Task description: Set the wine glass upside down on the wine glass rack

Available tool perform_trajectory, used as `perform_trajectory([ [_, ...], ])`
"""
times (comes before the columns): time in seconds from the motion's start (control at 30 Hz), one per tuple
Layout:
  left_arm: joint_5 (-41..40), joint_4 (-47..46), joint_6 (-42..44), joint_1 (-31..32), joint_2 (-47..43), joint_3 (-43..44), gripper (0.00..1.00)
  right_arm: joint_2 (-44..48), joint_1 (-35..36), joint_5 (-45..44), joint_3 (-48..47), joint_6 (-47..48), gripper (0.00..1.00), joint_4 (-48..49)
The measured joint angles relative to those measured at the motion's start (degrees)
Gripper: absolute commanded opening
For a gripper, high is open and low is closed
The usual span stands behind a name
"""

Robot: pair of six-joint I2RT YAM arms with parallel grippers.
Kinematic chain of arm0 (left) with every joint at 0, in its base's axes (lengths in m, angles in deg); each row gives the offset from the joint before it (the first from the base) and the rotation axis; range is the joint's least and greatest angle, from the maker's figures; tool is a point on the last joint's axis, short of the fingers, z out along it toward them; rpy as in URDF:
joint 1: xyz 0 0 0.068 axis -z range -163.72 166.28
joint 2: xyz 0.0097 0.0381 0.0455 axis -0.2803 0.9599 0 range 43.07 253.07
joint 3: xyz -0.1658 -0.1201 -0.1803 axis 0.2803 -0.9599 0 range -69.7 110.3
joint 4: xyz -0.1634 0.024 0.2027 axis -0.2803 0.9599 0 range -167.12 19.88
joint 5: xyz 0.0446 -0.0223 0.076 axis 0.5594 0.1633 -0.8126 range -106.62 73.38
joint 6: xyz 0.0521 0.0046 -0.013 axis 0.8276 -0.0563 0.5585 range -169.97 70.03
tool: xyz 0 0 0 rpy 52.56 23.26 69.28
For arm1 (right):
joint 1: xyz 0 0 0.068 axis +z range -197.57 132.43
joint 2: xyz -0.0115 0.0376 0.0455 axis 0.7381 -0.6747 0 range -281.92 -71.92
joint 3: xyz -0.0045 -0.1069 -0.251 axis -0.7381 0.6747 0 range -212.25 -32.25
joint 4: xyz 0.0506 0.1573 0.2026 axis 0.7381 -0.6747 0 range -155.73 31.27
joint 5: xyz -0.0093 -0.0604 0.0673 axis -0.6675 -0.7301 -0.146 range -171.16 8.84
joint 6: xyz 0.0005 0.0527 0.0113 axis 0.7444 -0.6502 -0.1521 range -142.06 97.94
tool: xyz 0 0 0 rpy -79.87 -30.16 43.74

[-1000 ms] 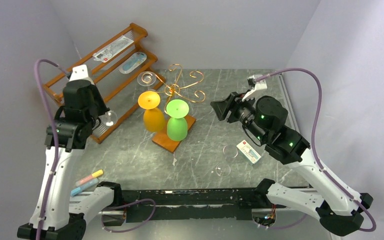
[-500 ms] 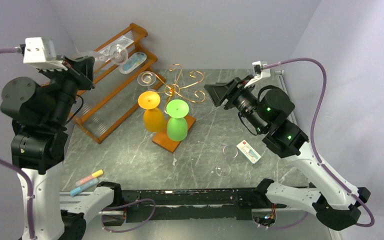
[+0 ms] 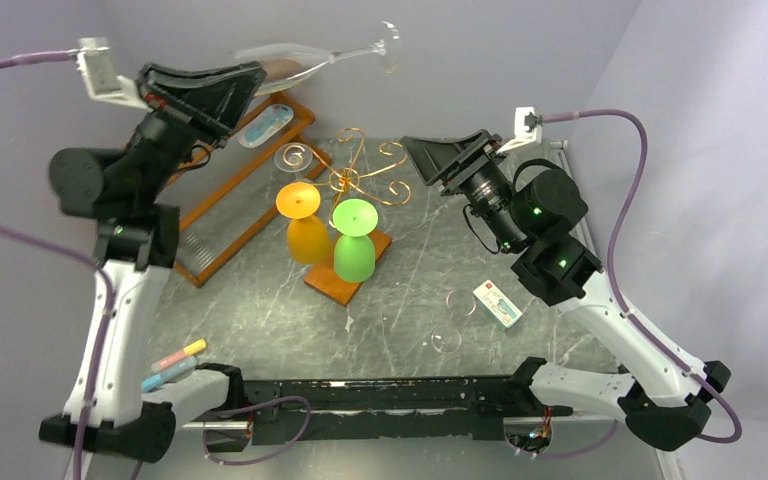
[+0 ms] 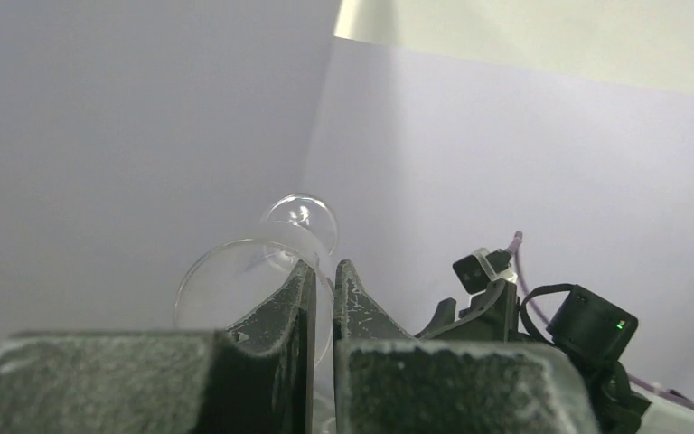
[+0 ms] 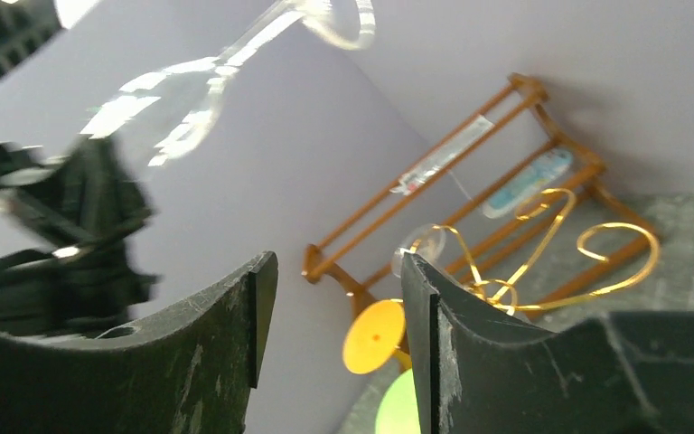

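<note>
Above the curled gold-wire wine glass rack [image 3: 360, 175], a clear wine glass [image 3: 305, 58] is clamped by the left gripper [image 3: 258, 72]; the right gripper [image 3: 418, 160] is spread apart.

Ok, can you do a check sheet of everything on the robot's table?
Surface: grey marbled table, no spill seen.
Job's things: wine glass up in the air, lying sideways; wine glass rack with orange glass and green glass upside down at it.
Clutter: wooden shelf, card, markers.
Grippers: left gripper shut on the wine glass; right gripper open, empty.
Cables: purple cable on each arm, unsnagged.
Surroundings: plain walls, nothing else seen.
</note>
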Motion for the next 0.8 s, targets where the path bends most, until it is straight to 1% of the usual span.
perform_trajectory([
  [0.07,2.05,-7.43,-6.12,0.44,2.67,-2.47,0.05,0.7,0.0,1.09,1.29,-1.36,0.57,3.65],
  [0.13,2.56,-12.87,-10.93,1.97,5.68,-4.7,0.05,1.33,0.0,3.41,2.95,-2.36,0.59,8.28],
  [0.2,2.49,-15.28,-12.9,4.83,7.89,-5.77,0.05,1.49,0.02,5.68,4.42,-3.23,0.61,12.7],
  [0.33,1.79,-16.59,-12.61,14.6,10.43,-6.45,0.05,0.94,0.0,7.19,6.25,-5.92,0.66,18.62],
  [0.43,0.76,-18.82,-11.52,19.45,10.38,-7.87,0.05,0.52,0.02,5.7,6.99,-7.89,0.68,21.0],
  [0.57,-1.33,-23.41,-11.3,21.79,9.81,-10.82,0.05,1.31,0.02,1.55,9.86,-11.13,0.72,23.96],
  [0.7,-2.49,-26.23,-11.47,23.37,9.11,-14.29,0.05,2.89,0.0,-3.23,14.12,-14.32,0.72,26.99],
  [0.73,-2.91,-26.75,-11.5,23.65,8.87,-15.21,0.05,3.1,0.0,-4.04,14.88,-14.86,0.71,27.78],
  [0.8,-3.72,-27.8,-11.56,23.91,8.26,-16.85,0.05,3.26,0.0,-5.6,16.35,-16.09,0.67,30.05],
])
